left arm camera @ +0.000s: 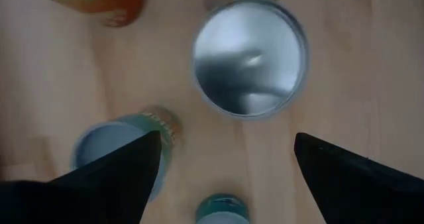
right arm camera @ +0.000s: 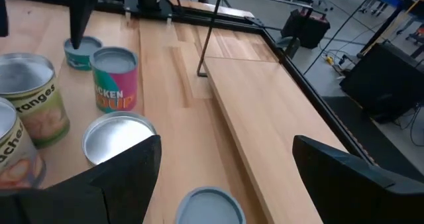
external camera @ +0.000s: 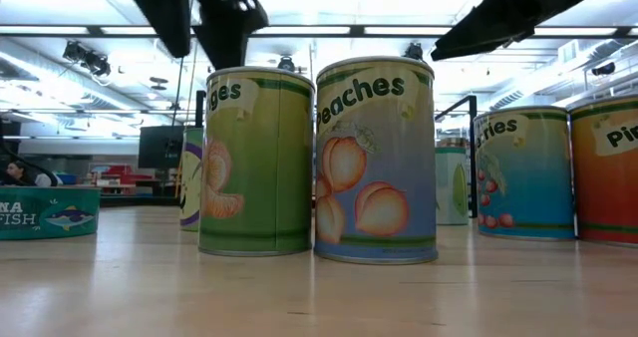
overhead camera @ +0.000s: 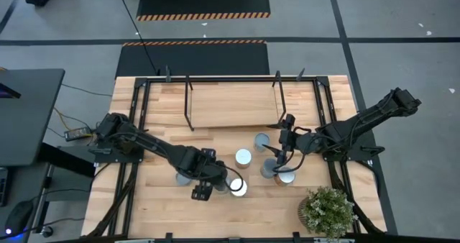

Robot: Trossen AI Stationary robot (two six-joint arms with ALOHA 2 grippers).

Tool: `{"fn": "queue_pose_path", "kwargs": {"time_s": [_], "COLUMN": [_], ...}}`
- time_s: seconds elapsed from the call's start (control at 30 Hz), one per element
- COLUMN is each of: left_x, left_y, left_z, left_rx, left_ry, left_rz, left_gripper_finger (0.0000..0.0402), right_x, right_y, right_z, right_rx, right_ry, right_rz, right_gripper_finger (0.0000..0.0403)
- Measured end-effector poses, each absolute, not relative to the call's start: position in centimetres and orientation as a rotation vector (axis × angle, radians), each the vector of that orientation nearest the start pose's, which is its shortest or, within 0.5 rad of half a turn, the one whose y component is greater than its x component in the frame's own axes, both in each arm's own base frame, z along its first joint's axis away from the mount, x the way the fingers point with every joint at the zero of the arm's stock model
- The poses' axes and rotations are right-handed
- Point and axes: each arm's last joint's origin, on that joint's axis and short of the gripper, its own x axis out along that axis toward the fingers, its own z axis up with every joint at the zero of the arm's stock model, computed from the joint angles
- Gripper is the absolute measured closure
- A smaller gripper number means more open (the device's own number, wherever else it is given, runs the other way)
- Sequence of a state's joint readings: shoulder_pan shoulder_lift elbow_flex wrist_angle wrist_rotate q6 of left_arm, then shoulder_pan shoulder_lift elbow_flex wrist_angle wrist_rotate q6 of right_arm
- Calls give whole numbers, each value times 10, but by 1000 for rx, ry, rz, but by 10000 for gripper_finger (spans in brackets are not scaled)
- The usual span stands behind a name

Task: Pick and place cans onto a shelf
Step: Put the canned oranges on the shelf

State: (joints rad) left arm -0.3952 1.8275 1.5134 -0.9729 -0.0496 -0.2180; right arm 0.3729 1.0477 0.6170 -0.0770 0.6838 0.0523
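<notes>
on the tabletop (overhead camera: 158,214), in front of the shelf (overhead camera: 231,103), the cans stand loosely grouped; none is on the shelf. the left gripper (left arm camera: 225,168) hangs with jaws apart over a silver-topped can (left arm camera: 250,57), gripping nothing. the right gripper (right arm camera: 225,164) hovers near the shelf's front edge, jaws apart and empty, above more cans, the cherries can (right arm camera: 30,98) among them.
</notes>
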Motion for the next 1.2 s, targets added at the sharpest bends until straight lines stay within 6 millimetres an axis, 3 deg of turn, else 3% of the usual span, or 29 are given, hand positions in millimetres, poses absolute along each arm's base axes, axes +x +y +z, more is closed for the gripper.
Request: {"fn": "queue_pose_path", "kwargs": {"time_s": [0.1, 0.63, 0.93, 1.2], "left_x": [338, 348, 354, 350], "left_y": [-138, -161, -165, -175], "left_z": [235, 227, 226, 223], "left_rx": [119, 249, 36, -10], "left_ry": [1330, 1193, 1168, 1161], "left_rz": [-169, -226, -146, -85], "left_gripper_finger": [49, 49, 49, 49], "right_x": [206, 207, 208, 208], "right_y": [61, 63, 63, 63], "right_z": [240, 241, 242, 242], "right_rx": [-204, -172, -164, -165], "right_ry": [436, 425, 415, 416], "right_rz": [-301, -267, -264, -264], "right_gripper_finger": [54, 54, 54, 54]}}
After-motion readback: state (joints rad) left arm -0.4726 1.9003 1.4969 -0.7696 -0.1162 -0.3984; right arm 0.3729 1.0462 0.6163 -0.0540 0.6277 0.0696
